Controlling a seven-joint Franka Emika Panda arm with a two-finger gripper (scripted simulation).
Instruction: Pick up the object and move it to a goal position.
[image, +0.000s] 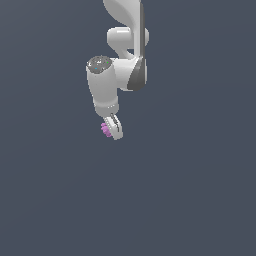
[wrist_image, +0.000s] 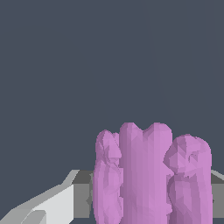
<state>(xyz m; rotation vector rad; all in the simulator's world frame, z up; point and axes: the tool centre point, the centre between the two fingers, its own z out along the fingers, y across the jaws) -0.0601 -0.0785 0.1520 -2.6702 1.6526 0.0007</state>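
Observation:
The object (image: 105, 129) is a small pink-purple lumpy piece, seen in the exterior view at the tip of my white gripper (image: 114, 129), on its left side. In the wrist view the object (wrist_image: 148, 175) fills the space between my fingers. The pale finger (wrist_image: 48, 205) with its grey pad sits against one flank, and a sliver of the other finger (wrist_image: 217, 188) touches the opposite flank. My gripper is shut on the object. No goal marker shows in either view.
The white arm (image: 125, 55) reaches down from the top of the exterior view. Around it there is only a uniform dark grey-blue surface (image: 190, 190), with no other objects or edges in sight.

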